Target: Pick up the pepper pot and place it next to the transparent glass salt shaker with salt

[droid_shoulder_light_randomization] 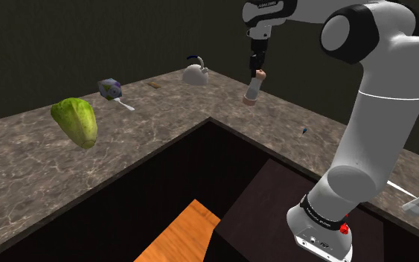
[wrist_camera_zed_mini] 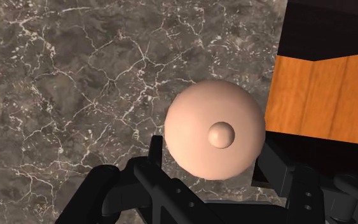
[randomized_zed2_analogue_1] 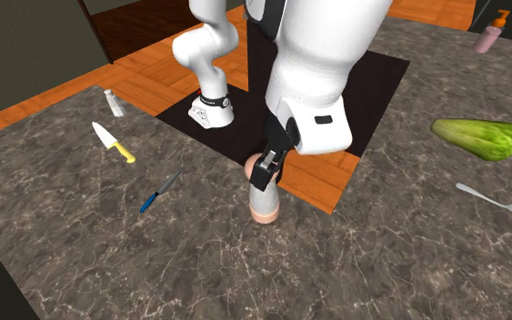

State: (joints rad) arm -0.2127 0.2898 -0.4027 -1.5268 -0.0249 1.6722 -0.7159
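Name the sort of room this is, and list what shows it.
Most likely a kitchen: a marbled stone counter carries a kettle, a head of lettuce, a yellow-handled knife and a salt shaker.

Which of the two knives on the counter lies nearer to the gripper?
The small blue-handled knife; the yellow-handled knife with the white blade lies farther from the gripper holding the pepper pot.

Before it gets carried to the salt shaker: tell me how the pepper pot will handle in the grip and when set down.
The pepper pot looks rigid, so it should not deform when squeezed. Its smooth rounded top, where the gripper clasps it, may slip or swivel. Tall and narrow in the shoulder view, it could tip if set down tilted.
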